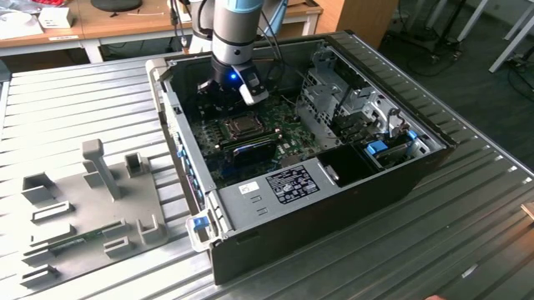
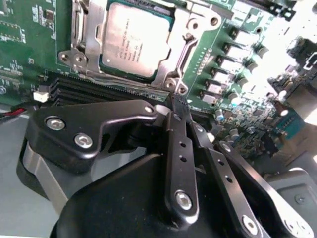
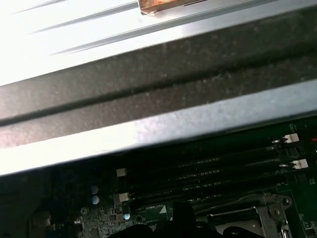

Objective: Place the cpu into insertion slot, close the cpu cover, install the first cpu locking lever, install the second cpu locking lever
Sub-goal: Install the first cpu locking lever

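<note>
Brushed-metal cpu [image 2: 134, 39] sits in shiny steel cpu cover [image 2: 171, 57]; claw [image 2: 177, 106] links are matt black metal.

Arm [image 1: 231, 28] hangs near vertical, wrist down; gripper [image 2: 177, 106] black, fingers [image 2: 179, 148] pressed together at tips, nothing held between them

The arm [image 1: 231, 37] reaches into the open computer case [image 1: 334, 169], above the insertion slot [image 1: 242, 125].
</note>
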Motion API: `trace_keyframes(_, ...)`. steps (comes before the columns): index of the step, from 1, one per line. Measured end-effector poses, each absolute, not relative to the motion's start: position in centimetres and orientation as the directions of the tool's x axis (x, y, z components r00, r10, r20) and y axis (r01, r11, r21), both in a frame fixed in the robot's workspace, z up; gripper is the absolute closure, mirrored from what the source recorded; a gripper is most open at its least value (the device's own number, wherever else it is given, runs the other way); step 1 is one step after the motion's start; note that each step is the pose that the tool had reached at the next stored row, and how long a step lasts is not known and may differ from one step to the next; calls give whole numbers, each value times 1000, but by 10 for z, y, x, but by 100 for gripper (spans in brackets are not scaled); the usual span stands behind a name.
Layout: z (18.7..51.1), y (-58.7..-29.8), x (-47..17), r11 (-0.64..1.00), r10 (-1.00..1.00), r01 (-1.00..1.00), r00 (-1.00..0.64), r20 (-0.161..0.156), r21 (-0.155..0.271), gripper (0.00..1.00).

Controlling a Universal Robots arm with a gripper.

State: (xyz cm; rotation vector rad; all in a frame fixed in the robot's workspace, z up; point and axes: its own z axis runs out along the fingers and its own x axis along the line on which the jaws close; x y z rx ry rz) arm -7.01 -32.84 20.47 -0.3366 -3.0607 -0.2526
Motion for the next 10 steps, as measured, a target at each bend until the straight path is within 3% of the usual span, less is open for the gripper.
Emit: trace_keyframes(10, 205, -329, -70, 973, 205, 209, -977, 56, 94, 89)
